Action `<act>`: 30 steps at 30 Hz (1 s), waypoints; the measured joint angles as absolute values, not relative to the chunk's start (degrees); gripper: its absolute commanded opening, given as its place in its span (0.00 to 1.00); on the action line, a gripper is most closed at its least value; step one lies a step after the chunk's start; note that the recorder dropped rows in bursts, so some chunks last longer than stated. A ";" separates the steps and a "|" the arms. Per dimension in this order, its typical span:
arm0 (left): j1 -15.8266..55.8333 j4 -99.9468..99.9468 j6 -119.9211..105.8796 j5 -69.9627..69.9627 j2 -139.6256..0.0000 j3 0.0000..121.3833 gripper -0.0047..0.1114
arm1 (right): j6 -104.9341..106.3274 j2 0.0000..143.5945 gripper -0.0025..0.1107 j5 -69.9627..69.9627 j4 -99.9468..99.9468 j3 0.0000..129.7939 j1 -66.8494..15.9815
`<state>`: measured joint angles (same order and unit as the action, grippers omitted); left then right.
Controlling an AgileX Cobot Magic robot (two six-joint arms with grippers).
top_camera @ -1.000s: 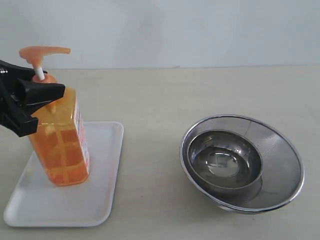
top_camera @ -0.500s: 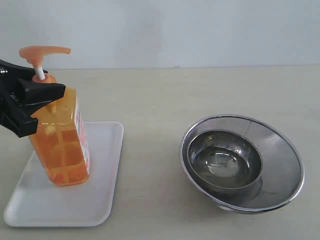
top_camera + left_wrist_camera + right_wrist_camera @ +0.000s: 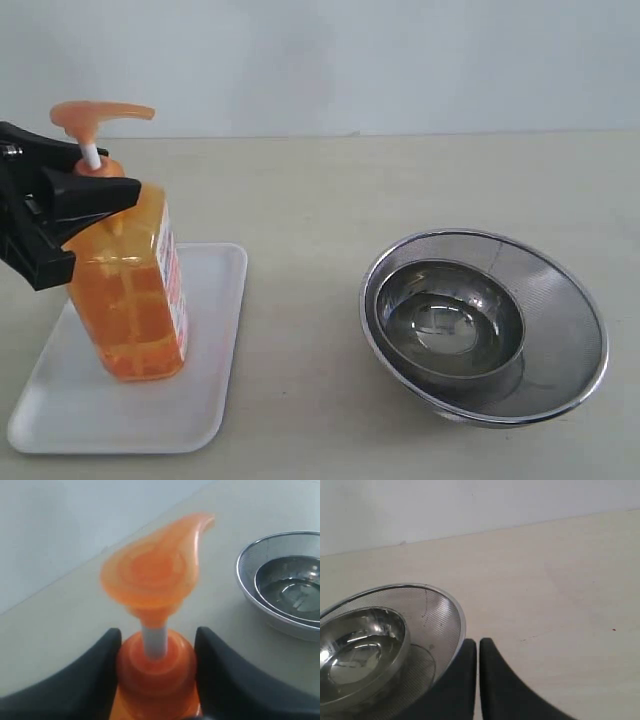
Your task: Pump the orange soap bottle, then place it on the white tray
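The orange soap bottle [image 3: 135, 290] stands on the left half of the white tray [image 3: 205, 405] and leans slightly. I cannot tell whether its base rests fully on the tray. Its orange pump head [image 3: 100, 112] is raised on the white stem. My left gripper [image 3: 105, 192] comes in from the left edge and is shut on the bottle's orange collar [image 3: 156, 680], one black finger on each side, below the pump head [image 3: 155, 565]. My right gripper [image 3: 478, 646] shows only in its wrist view, shut and empty, beside the mesh bowl's rim.
A round steel mesh bowl [image 3: 565, 320] with a smaller steel bowl [image 3: 450, 320] inside sits on the beige table at the right. It also appears as the mesh bowl [image 3: 250, 580] and the mesh bowl [image 3: 437, 612] in the wrist views. A pale wall runs along the table's back edge.
The bottle and my left gripper have shifted a little to the right over the tray. The bowls have not moved.
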<state>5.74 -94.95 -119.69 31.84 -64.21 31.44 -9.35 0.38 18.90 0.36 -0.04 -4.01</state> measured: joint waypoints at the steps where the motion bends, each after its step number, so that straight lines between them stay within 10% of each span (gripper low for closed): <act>1: 5.74 -94.70 -119.69 31.84 -64.21 31.44 0.08 | -9.35 0.38 0.02 18.90 0.36 -0.04 -4.01; 30: 0.64 -92.26 -121.05 39.45 -64.65 31.12 0.08 | -9.35 0.38 0.02 18.90 0.47 -0.04 -4.01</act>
<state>0.64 -92.26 -121.05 39.45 -64.65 31.12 -9.35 0.38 18.90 0.47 -0.04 -4.01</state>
